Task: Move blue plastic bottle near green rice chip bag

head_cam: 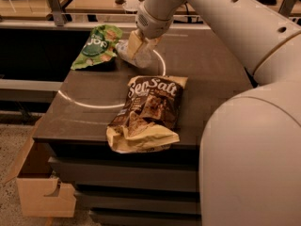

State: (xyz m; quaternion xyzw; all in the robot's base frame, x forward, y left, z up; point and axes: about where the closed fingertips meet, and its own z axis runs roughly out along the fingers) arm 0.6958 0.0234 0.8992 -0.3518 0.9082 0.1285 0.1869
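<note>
The blue plastic bottle (126, 51), small and whitish, is tilted just above the dark table (80, 117) at its far middle. My gripper (140, 49) comes down from the arm above and is opening at the bottle, covering most of it. The green rice chip bag (96, 47) lies crinkled at the table's far left, just left of the bottle, with no visible gap between them.
A brown and cream "Sea Salt" bag (148, 109) lies in the middle front of the table. My white arm and body (254, 159) fill the right side. A cardboard box (42, 192) stands on the floor at the lower left. A rail (56, 22) runs behind the table.
</note>
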